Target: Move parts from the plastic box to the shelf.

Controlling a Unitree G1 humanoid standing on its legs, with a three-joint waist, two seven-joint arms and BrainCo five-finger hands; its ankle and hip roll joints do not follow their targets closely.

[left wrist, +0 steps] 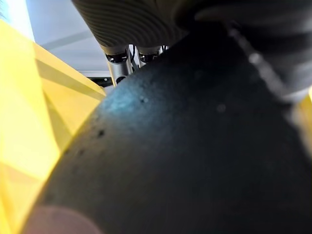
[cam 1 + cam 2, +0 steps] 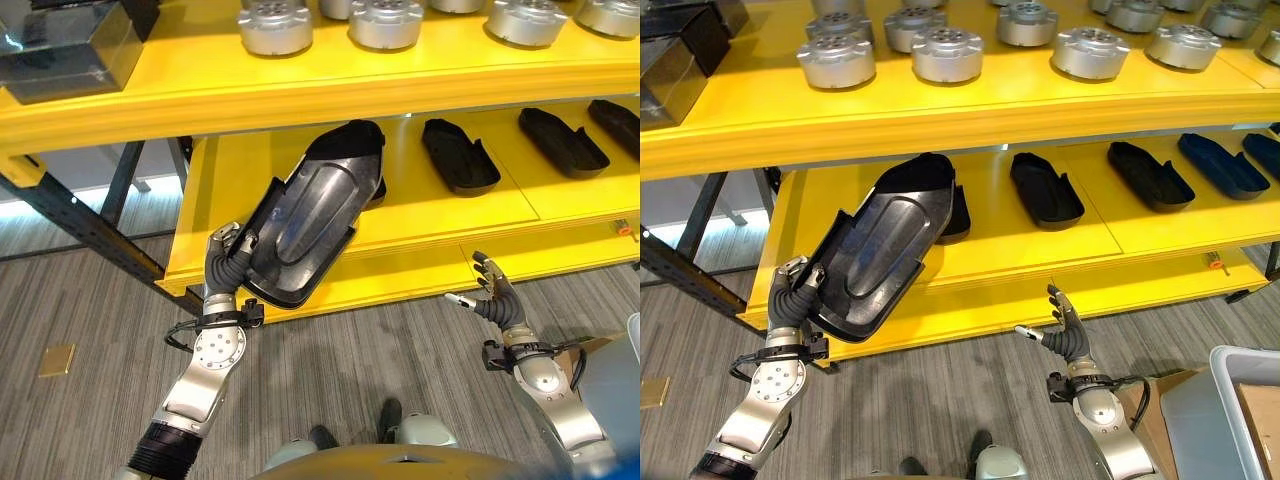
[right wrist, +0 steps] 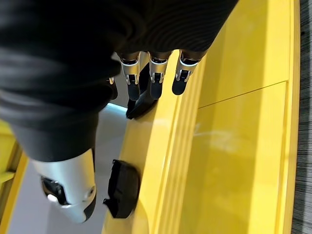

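presently the left hand point(image 2: 228, 262) grips the lower edge of a large black moulded part point(image 2: 310, 215), fingers curled round its rim, and the part slants up and away from the hand with its far end over the lower yellow shelf point(image 2: 440, 225), close by another black part point(image 2: 458, 155) lying there. right hand point(image 2: 490, 292) hangs apart below the shelf's front edge, fingers relaxed and spread, holding nothing. silver round parts point(image 2: 946, 53) sit on the upper shelf above both hands.
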